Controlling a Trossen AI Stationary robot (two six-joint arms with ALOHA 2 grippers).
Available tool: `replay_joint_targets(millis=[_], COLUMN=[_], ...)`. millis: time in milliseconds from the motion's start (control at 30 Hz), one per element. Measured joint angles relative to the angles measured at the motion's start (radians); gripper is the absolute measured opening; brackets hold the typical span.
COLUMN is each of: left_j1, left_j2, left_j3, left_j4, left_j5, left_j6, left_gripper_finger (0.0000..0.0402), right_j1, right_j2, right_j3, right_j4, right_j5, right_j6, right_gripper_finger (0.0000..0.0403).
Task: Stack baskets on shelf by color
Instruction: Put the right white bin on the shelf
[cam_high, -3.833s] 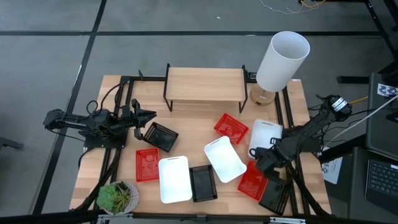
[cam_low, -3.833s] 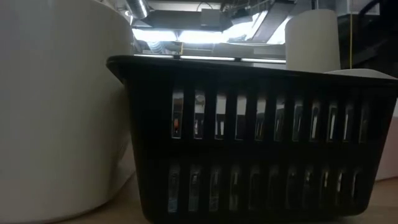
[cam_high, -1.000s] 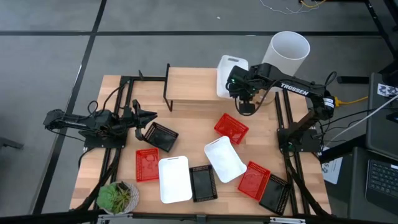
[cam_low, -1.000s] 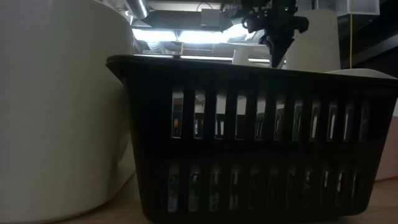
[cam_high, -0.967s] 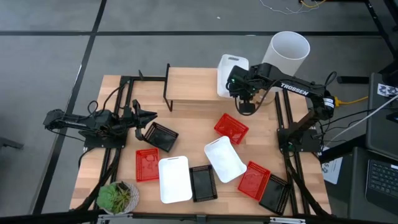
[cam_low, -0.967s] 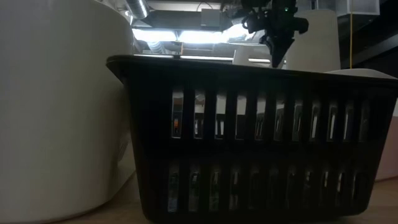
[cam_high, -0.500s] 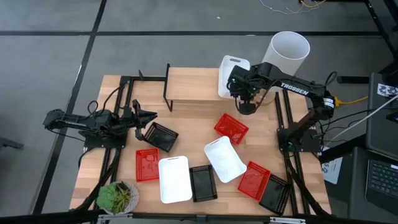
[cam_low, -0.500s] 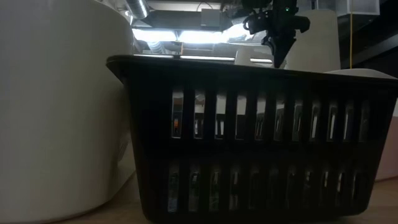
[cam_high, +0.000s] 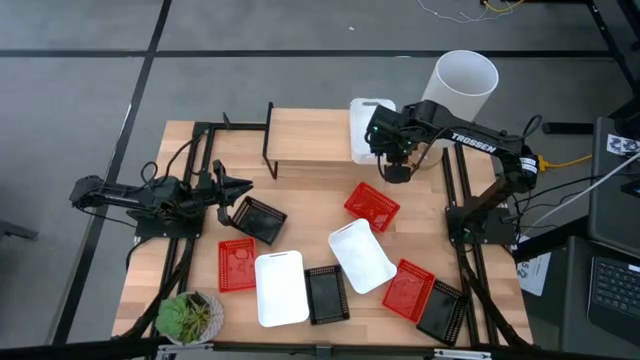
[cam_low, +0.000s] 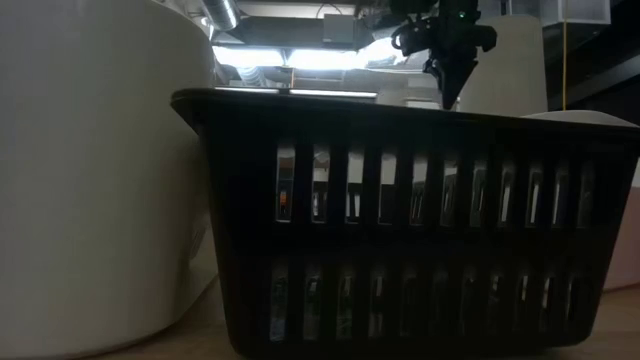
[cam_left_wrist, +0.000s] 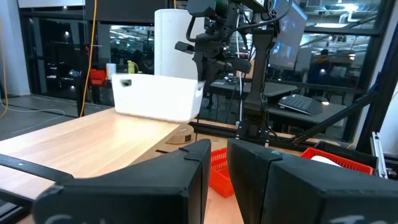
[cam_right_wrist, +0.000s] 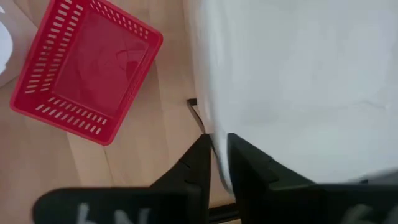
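Note:
My right gripper (cam_high: 388, 152) is opening, letting go of a white basket (cam_high: 367, 128) over the right end of the shelf (cam_high: 315, 135). In the left wrist view the white basket (cam_left_wrist: 155, 96) sits level at or just above the shelf top (cam_left_wrist: 81, 140); I cannot tell if it touches. The low view shows only the right gripper (cam_low: 447, 92) behind a black basket (cam_low: 400, 220). My left gripper (cam_high: 238, 188) waits part open at the table's left, beside a black basket (cam_high: 258, 218). Several red, white and black baskets lie on the table's near half. My right gripper is around the white basket's wall at its near end (cam_right_wrist: 217, 146). One finger (cam_right_wrist: 255, 171) is inside the basket and the other (cam_right_wrist: 196, 165) outside, no longer pinching the wall. The fingers come from above, pointing down. The basket is level, open side up.
A tall white cylinder (cam_high: 455, 92) stands just right of the shelf, close to my right arm. A red basket (cam_high: 372, 205) lies near the shelf's right leg. A white basket (cam_high: 361, 255) sits mid-table and a potted plant (cam_high: 188, 315) at the near left corner.
My right gripper has gone up toward the shelf's right end, carrying the white basket. The basket has since levelled out and come lower over the shelf top; in the low view it has sunk almost behind the black basket's rim.

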Motion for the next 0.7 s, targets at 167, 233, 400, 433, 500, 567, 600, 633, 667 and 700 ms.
replay_joint_targets(millis=[167, 233, 400, 433, 500, 567, 600, 633, 667, 700], left_j1=[0.000, 0.000, 0.000, 0.000, 0.000, 0.000, 0.000, 0.000, 0.000, 0.000], left_j2=[0.000, 0.000, 0.000, 0.000, 0.000, 0.000, 0.000, 0.000, 0.000, 0.000], left_j3=[0.000, 0.000, 0.000, 0.000, 0.000, 0.000, 0.000, 0.000, 0.000, 0.000], left_j4=[0.000, 0.000, 0.000, 0.000, 0.000, 0.000, 0.000, 0.000, 0.000, 0.000], left_j5=[0.000, 0.000, 0.000, 0.000, 0.000, 0.000, 0.000, 0.000, 0.000, 0.000], left_j6=[0.000, 0.000, 0.000, 0.000, 0.000, 0.000, 0.000, 0.000, 0.000, 0.000], left_gripper_finger=[0.0046, 0.0046, 0.0046, 0.0046, 0.0046, 0.0046, 0.0046, 0.0046, 0.0046, 0.0046], right_j1=[0.000, 0.000, 0.012, 0.016, 0.026, 0.036, 0.041, 0.046, 0.050, 0.055], right_j2=[0.000, 0.000, 0.000, 0.000, 0.000, 0.000, 0.000, 0.000, 0.000, 0.000], right_j3=[0.000, 0.000, 0.000, 0.000, 0.006, 0.034, 0.055, 0.080, 0.109, 0.140], right_j4=[-0.001, -0.001, -0.001, 0.000, -0.003, -0.004, -0.004, -0.004, -0.004, -0.005], right_j5=[0.000, 0.000, 0.000, 0.000, 0.000, 0.005, 0.005, 0.006, 0.006, 0.006], right_j6=[0.002, 0.000, -0.001, -0.002, -0.005, -0.008, -0.009, -0.010, -0.011, -0.009], right_gripper_finger=[0.0091, 0.0097, 0.0101, 0.0101, 0.0101, 0.0101, 0.0101, 0.0101, 0.0101, 0.0101])
